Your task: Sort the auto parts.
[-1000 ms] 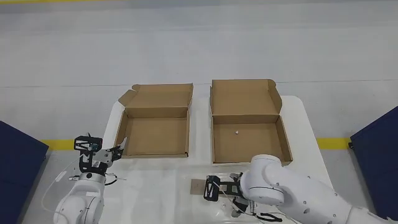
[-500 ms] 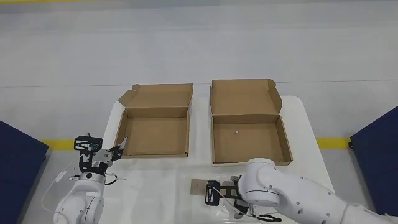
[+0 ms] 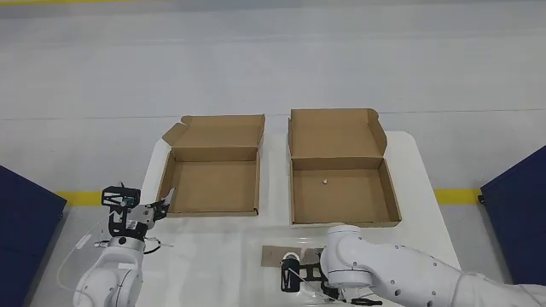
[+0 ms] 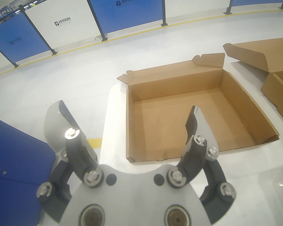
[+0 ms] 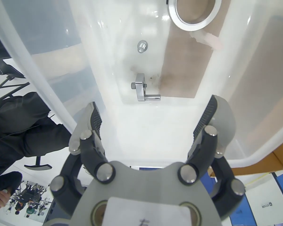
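My right end effector (image 5: pixel 153 105), jaws spread, hangs over the clear bin (image 5: pixel 143 128) at the table's (image 3: pixel 213 239) 6 o'clock, lined up on the metal bracket (image 5: pixel 141 90), ready, I judge, to pick. Left end effector (image 4: pixel 127 108) rests open at 9 o'clock, beside the left box (image 4: pixel 238 99).

The right gripper (image 5: pixel 153 106) is hanging with its fingers spread wide over a translucent bin (image 5: pixel 21 55). Inside it a clamp-like metal bracket (image 5: pixel 141 90) is lying nearest, a small round knob (image 5: pixel 142 46) beyond it, and a metal ring (image 5: pixel 193 26) (over brown card (image 5: pixel 186 71)) farthest off.
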You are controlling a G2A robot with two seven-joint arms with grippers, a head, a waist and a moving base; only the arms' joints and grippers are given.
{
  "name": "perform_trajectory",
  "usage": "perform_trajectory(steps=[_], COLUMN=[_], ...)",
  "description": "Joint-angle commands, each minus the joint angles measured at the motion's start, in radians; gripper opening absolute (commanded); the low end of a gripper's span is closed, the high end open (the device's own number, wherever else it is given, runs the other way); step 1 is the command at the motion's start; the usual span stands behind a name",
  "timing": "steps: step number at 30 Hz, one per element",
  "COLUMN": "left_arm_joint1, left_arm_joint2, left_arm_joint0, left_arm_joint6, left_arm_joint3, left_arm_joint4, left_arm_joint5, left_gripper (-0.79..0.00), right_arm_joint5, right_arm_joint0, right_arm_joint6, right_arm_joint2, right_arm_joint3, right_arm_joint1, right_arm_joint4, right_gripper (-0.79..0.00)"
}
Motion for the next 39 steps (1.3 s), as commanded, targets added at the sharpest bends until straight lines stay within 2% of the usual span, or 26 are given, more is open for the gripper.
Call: perform_trajectory(steps=[1, 14, 25, 26, 27, 29, 39], left_arm_joint1=[0.0, 0.0, 0.0, 0.0, 0.0, 0.0, 0.0], left_arm_joint2=[0.0, 0.0, 0.0, 0.0, 0.0, 0.0, 0.0], left_arm_joint0=[0.0, 0.0, 0.0, 0.0, 0.0, 0.0, 0.0], left_arm_joint6=[0.0, 0.0, 0.0, 0.0, 0.0, 0.0, 0.0], left_arm_joint3=[0.0, 0.0, 0.0, 0.0, 0.0, 0.0, 0.0], left_arm_joint4=[0.0, 0.0, 0.0, 0.0, 0.0, 0.0, 0.0], left_arm_joint5=[0.0, 0.0, 0.0, 0.0, 0.0, 0.0, 0.0], left_gripper=[0.0, 0.0, 0.0, 0.0, 0.0, 0.0, 0.0], right_arm_joint5=[0.0, -0.038, -0.051, -0.052, -0.054, -0.06, -0.065], right_arm_joint0=[-0.001, -0.012, -0.028, -0.031, -0.033, -0.037, -0.048], right_arm_joint6=[0.0, -0.038, -0.07, -0.071, -0.07, -0.072, -0.065], right_arm_joint2=[0.001, -0.063, -0.074, -0.073, -0.073, -0.072, -0.07], right_arm_joint3=[0.0, 0.051, 0.062, 0.064, 0.065, 0.065, 0.062], right_arm_joint1=[0.0, -0.017, -0.019, -0.019, -0.02, -0.021, -0.024], right_arm_joint4=[0.0, -0.074, -0.128, -0.131, -0.134, -0.141, -0.158], right_gripper=[0.0, 0.0, 0.0, -0.018, -0.194, -0.403, -0.505])
